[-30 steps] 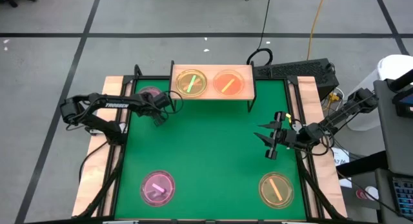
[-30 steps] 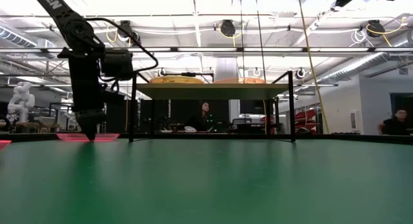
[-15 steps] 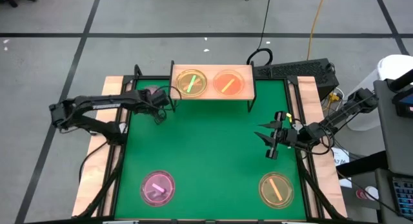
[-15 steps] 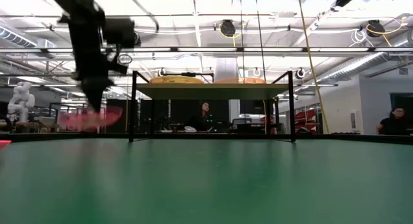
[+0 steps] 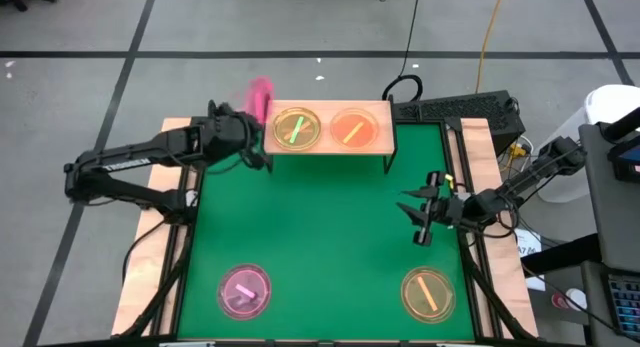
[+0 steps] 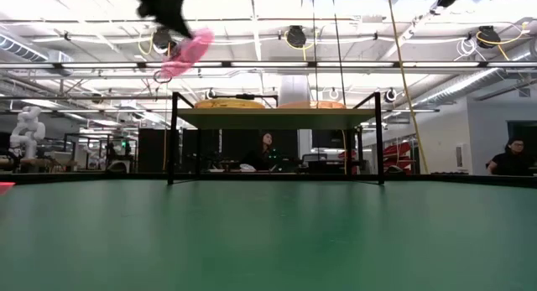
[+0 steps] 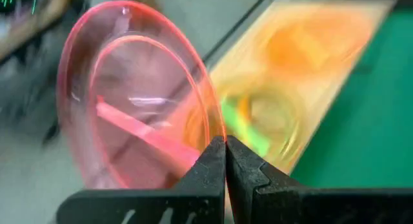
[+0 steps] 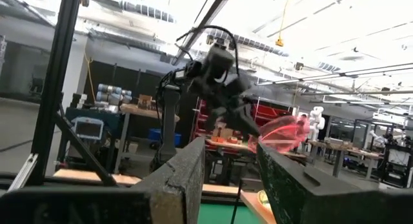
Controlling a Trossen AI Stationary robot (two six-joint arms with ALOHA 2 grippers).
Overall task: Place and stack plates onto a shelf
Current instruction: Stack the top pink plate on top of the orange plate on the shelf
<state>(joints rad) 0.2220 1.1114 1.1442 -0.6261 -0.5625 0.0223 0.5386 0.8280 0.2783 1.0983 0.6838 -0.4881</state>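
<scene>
Overhead: left tool (image 5: 243,122) grips a tilted pink plate (image 5: 260,95) in the air just beside the shelf (image 5: 328,145), which carries two plates; right tool (image 5: 422,219), fingers spread, hangs over the counter (image 5: 320,237). Left wrist: fingers (image 7: 213,162) pinch the plate's rim.

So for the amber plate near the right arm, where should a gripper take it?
By the rim, coming straight down from above. The amber plate lies flat on the green table, so only its thin raised edge gives fingers something to pinch. The side nearest the right gripper looks easiest, probably; that gripper hangs open nearby.
</scene>
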